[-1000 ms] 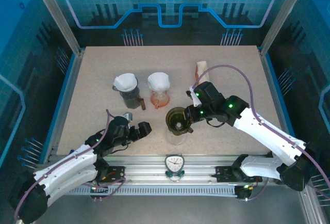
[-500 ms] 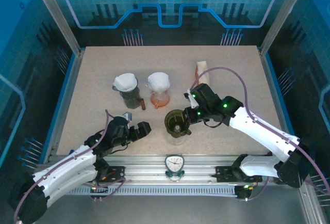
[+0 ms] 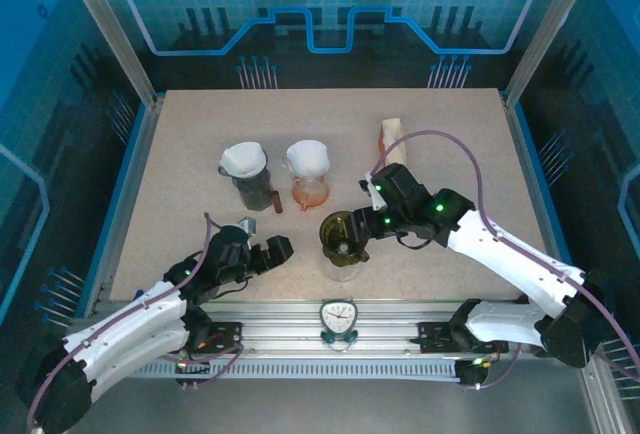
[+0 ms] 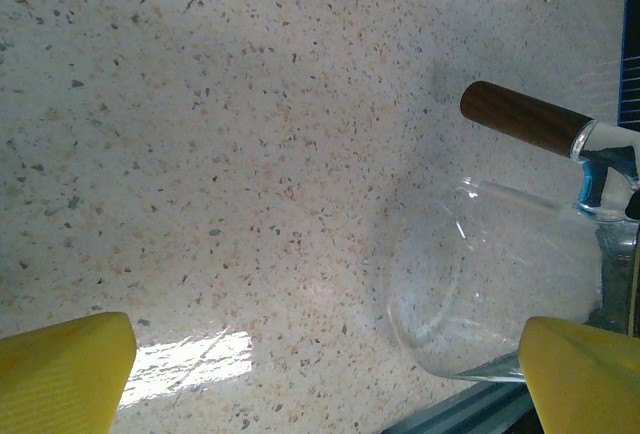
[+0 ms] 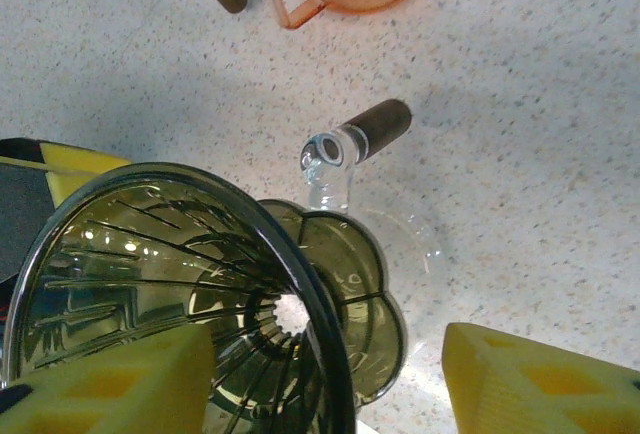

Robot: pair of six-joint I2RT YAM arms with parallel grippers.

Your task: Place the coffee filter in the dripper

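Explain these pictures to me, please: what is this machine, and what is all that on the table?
Two white robot arms are bolted at the near edge of a table. One picture looks down from above; two come from cameras on the wrists. The left arm lies low, its yellow jaws open and empty. The right arm has an olive-green coffee dripper between its jaws, sitting on a glass carafe; whether they pinch it is unclear. Behind stand a dark carafe and an orange carafe, each topped with a white paper filter.
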